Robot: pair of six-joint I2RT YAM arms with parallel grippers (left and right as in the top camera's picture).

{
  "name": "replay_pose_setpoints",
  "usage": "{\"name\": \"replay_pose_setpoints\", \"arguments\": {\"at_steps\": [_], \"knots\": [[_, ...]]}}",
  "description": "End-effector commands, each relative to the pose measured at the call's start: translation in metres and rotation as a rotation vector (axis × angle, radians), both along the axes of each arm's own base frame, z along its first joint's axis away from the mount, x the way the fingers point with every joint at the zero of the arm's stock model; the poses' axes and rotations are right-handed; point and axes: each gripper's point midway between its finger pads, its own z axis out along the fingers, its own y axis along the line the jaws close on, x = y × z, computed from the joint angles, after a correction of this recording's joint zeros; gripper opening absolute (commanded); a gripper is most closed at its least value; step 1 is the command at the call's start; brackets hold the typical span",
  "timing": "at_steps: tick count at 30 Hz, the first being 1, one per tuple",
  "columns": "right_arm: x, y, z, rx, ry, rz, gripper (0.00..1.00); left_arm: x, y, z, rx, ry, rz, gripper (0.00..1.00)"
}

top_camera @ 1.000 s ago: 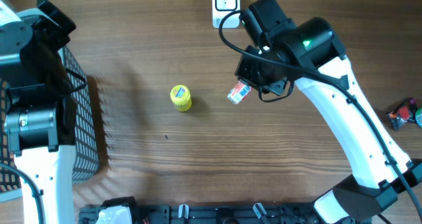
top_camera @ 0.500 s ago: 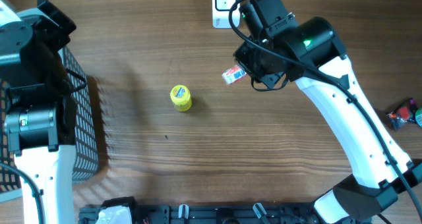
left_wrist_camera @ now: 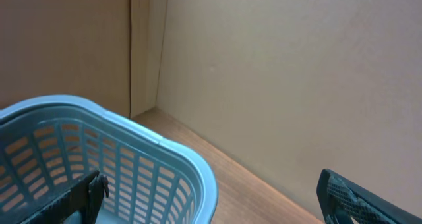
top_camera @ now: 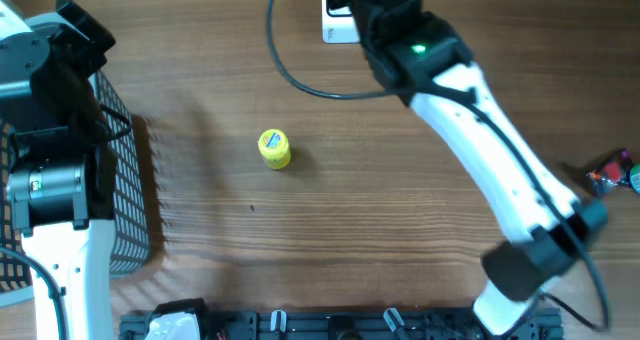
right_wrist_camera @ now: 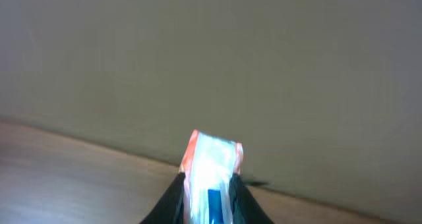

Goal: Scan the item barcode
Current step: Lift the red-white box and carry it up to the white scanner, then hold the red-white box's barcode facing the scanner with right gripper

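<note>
A small red-and-white packet (right_wrist_camera: 212,161) is held pinched in the closed right gripper (right_wrist_camera: 210,199), which is still moving high above the table. In the overhead view the packet is out of frame past the top edge, so whether its barcode is turned toward the scanner unit cannot be told. The pickup is judged done and the presentation begun, while a confirmed read is judged outstanding. The left gripper (left_wrist_camera: 221,196) is seen wide open and empty over the blue basket (left_wrist_camera: 132,165), far left of the scanner unit. A yellow bottle (top_camera: 274,148) is seen untouched, well apart from the scanner unit.
</note>
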Motion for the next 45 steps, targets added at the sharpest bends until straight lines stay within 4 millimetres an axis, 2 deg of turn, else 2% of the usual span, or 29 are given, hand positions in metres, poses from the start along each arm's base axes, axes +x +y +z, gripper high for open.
{"name": "replay_pose_setpoints", "arguments": {"at_steps": [1, 2, 4, 6, 7, 9, 10, 12, 13, 14, 16, 18, 20, 23, 27, 28, 29, 32, 33, 35, 36, 37, 38, 39, 40, 41, 42, 44, 45], "knots": [[0.037, 0.032, -0.069, -0.16, 0.015, 0.092, 0.05, 0.001, 0.0, -0.002, -0.018, -0.006, -0.006, 1.0], [0.046, 0.051, -0.081, -0.127, -0.005, 0.161, 0.05, 0.001, 0.0, -0.002, -0.018, -0.006, -0.006, 1.0], [0.047, 0.086, -0.095, -0.071, -0.024, 0.324, 0.05, 0.001, 0.0, -0.002, -0.017, -0.006, -0.006, 1.0], [0.029, 0.124, -0.104, -0.001, -0.019, 0.589, 0.05, 0.001, 0.0, -0.002, -0.017, -0.006, -0.006, 1.0], [0.018, 0.135, -0.107, 0.009, -0.016, 0.707, 0.05, 0.001, 0.0, -0.002, -0.017, -0.005, -0.006, 1.0], [-0.003, 0.142, -0.107, 0.002, -0.029, 0.915, 0.05, 0.001, 0.0, -0.002, -0.017, -0.005, -0.006, 1.0], [-0.014, 0.141, -0.106, 0.031, -0.026, 1.017, 0.05, 0.001, 0.0, -0.002, -0.017, -0.005, -0.006, 1.0], [-0.023, 0.119, -0.099, 0.097, -0.024, 1.16, 0.04, 0.001, 0.0, -0.002, -0.018, -0.005, -0.006, 1.0], [-0.023, 0.095, -0.097, 0.138, -0.024, 1.23, 0.05, 0.001, 0.0, -0.002, -0.018, -0.005, -0.006, 1.0], [-0.023, 0.08, -0.096, 0.159, -0.028, 1.267, 0.05, 0.001, 0.0, -0.002, -0.018, -0.004, -0.006, 1.0], [-0.03, 0.043, -0.096, 0.208, -0.111, 1.451, 0.05, 0.001, 0.0, -0.003, -0.018, -0.001, -0.006, 1.0], [-0.028, 0.024, -0.108, 0.224, -0.144, 1.529, 0.05, 0.001, 0.0, -0.004, -0.018, 0.002, -0.005, 1.0], [-0.025, 0.019, -0.129, 0.233, -0.144, 1.578, 0.05, 0.001, 0.0, -0.004, -0.019, 0.002, -0.005, 1.0], [-0.023, 0.028, -0.154, 0.209, -0.181, 1.598, 0.05, 0.001, 0.0, -0.004, -0.019, 0.003, -0.005, 1.0], [-0.024, 0.038, -0.164, 0.096, -0.346, 1.622, 0.05, 0.001, 0.0, -0.005, -0.019, 0.007, -0.005, 1.0], [-0.019, 0.042, -0.167, 0.086, -0.352, 1.597, 0.05, 0.001, 0.0, -0.006, -0.02, 0.011, -0.005, 1.0], [-0.006, 0.048, -0.171, 0.107, -0.295, 1.509, 0.05, 0.002, 0.0, -0.007, -0.02, 0.015, -0.005, 1.0], [0.027, 0.053, -0.176, 0.291, -0.038, 1.271, 0.05, 0.005, 0.001, -0.012, -0.022, 0.031, -0.005, 1.0], [0.029, 0.053, -0.175, 0.353, 0.026, 1.245, 0.05, 0.007, 0.001, -0.014, -0.023, 0.036, -0.005, 1.0], [0.033, 0.046, -0.174, 0.505, 0.183, 1.184, 0.05, 0.01, 0.001, -0.018, -0.024, 0.045, -0.005, 1.0], [0.041, 0.039, -0.178, 0.641, 0.333, 1.098, 0.05, 0.011, 0.002, -0.019, -0.025, 0.048, -0.005, 1.0], [0.051, 0.029, -0.19, 0.781, 0.498, 0.965, 0.05, 0.011, 0.002, -0.019, -0.025, 0.049, -0.005, 1.0], [0.061, 0.016, -0.208, 0.884, 0.636, 0.816, 0.05, 0.011, 0.002, -0.019, -0.025, 0.048, -0.005, 1.0], [0.071, -0.002, -0.237, 0.961, 0.769, 0.607, 0.05, 0.011, 0.001, -0.019, -0.026, 0.047, -0.009, 1.0], [0.072, -0.021, -0.279, 0.992, 0.911, 0.355, 0.04, 0.012, 0.0, -0.019, -0.034, 0.044, -0.016, 1.0], [0.06, -0.045, -0.324, 0.948, 1.034, 0.088, 0.05, 0.013, -0.003, -0.019, -0.037, 0.043, -0.031, 1.0], [0.048, -0.062, -0.349, 0.888, 1.092, -0.072, 0.05, 0.014, -0.005, -0.019, -0.041, 0.043, -0.047, 1.0], [0.012, -0.091, -0.386, 0.732, 1.204, -0.332, 0.04, 0.015, -0.005, -0.02, -0.042, 0.043, -0.048, 1.0], [-0.002, -0.097, -0.393, 0.675, 1.247, -0.379, 0.05, 0.015, -0.005, -0.019, -0.042, 0.043, -0.048, 1.0]]}}
